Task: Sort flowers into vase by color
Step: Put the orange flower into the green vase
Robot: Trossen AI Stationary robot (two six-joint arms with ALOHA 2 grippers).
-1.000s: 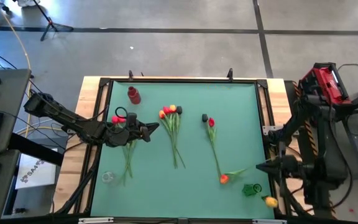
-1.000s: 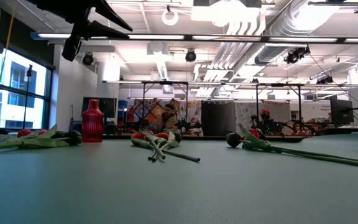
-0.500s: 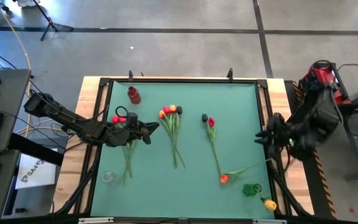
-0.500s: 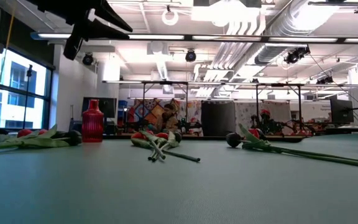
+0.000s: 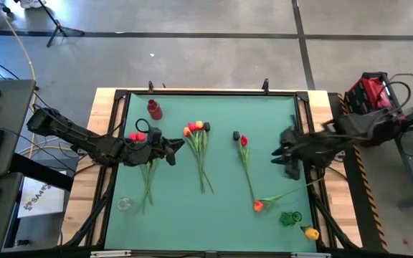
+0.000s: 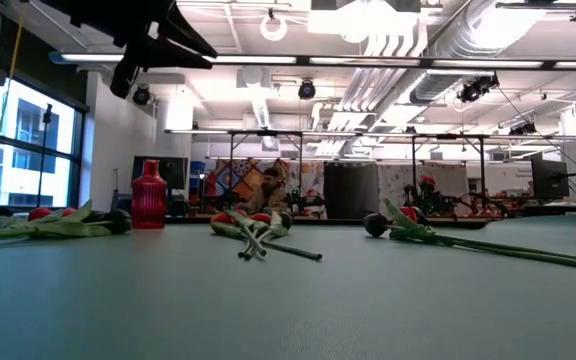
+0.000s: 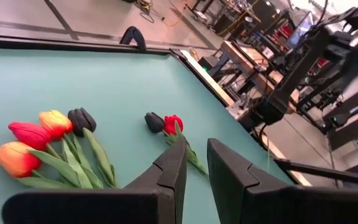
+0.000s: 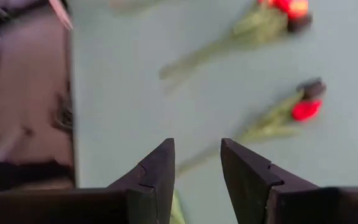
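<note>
The flowers lie flat on the green mat in groups. A red, orange and black bunch [image 5: 198, 136] is in the middle. A black and red pair [image 5: 240, 140] is to its right. An orange one [image 5: 258, 206] lies near the front right. Red ones [image 5: 137, 137] lie under my left arm. A red vase [image 5: 154, 109] stands upright at the far left. My left gripper [image 5: 180, 145] hovers between the red ones and the bunch, its fingers [image 7: 194, 152] narrowly open and holding nothing. My right gripper [image 5: 274, 153] hangs open over the mat's right part, right of the pair [image 8: 303, 102].
A clear vase [image 5: 124, 204] stands at the front left. A green vase [image 5: 289, 218] and a yellow object [image 5: 312, 233] are at the front right corner. A black frame [image 5: 206, 92] borders the mat. Bare mat lies between the bunch and the near edge.
My right arm has swung in from over the mat's right edge, toward the far side and then leftward, so its gripper now hangs over the mat beside the black and red pair. No flower has moved.
</note>
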